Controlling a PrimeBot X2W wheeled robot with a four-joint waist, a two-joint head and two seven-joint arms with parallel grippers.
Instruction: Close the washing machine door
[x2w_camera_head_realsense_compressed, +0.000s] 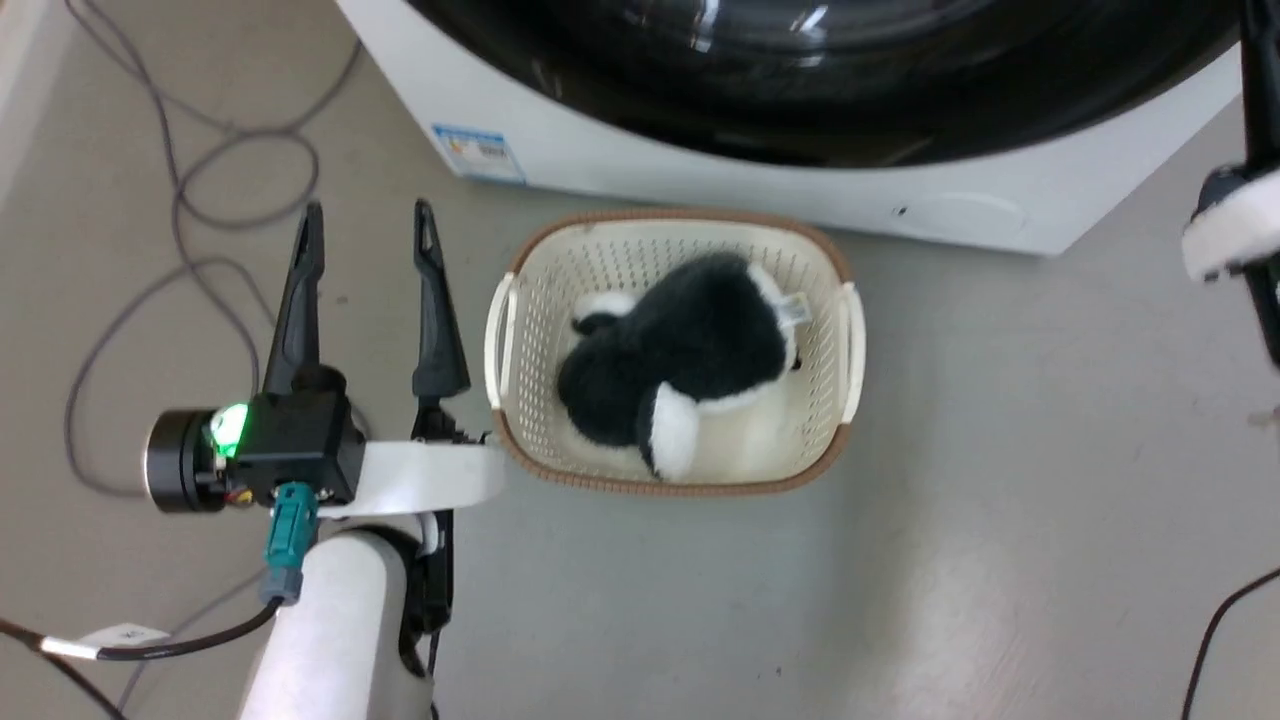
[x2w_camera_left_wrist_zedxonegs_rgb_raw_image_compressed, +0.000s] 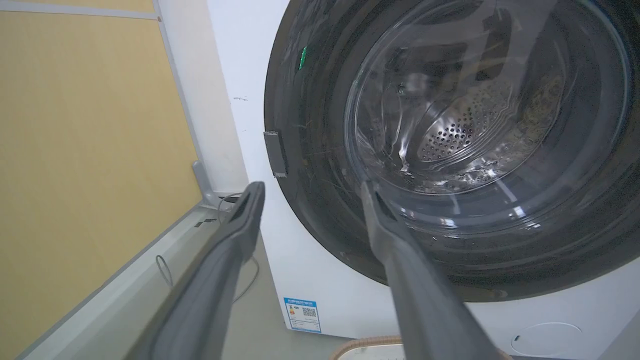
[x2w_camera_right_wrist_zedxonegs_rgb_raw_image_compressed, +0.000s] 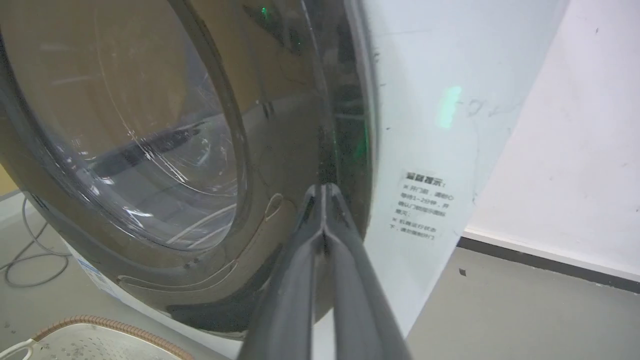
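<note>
Standing by, I would say the job is nearly done. The washing machine door (x2w_camera_left_wrist_zedxonegs_rgb_raw_image_compressed: 320, 210) lies back against the front of the washing machine (x2w_camera_left_wrist_zedxonegs_rgb_raw_image_compressed: 240, 125). Its glossy black rim sits close on the white panel all round, as far as I can see, and the holes of the steel drum show through the glass bowl. In the right wrist view I can make out no gap between the rim's edge and the white front, though the angle is steep and the gloss confuses things.

The right gripper (x2w_camera_right_wrist_zedxonegs_rgb_raw_image_compressed: 324, 187) has its two fingers pressed together with nothing between them. Their joined tip is at the outer edge of the door's rim, either touching it or just short of it; I cannot tell which. The left gripper (x2w_camera_head_realsense_compressed: 369, 210) is held level, well above the floor (x2w_camera_head_realsense_compressed: 1000, 450), with its fingers well apart and empty, just beside the left edge of the basket (x2w_camera_head_realsense_compressed: 852, 340), in which a black and white plush toy (x2w_camera_head_realsense_compressed: 690, 350) lies. The basket stands on the floor near the machine's bottom edge, not under the door's path now.

What I judge is left is little: a firm push at the rim to make sure the catch has taken, which the pictures cannot confirm, and then drawing the right arm clear.
</note>
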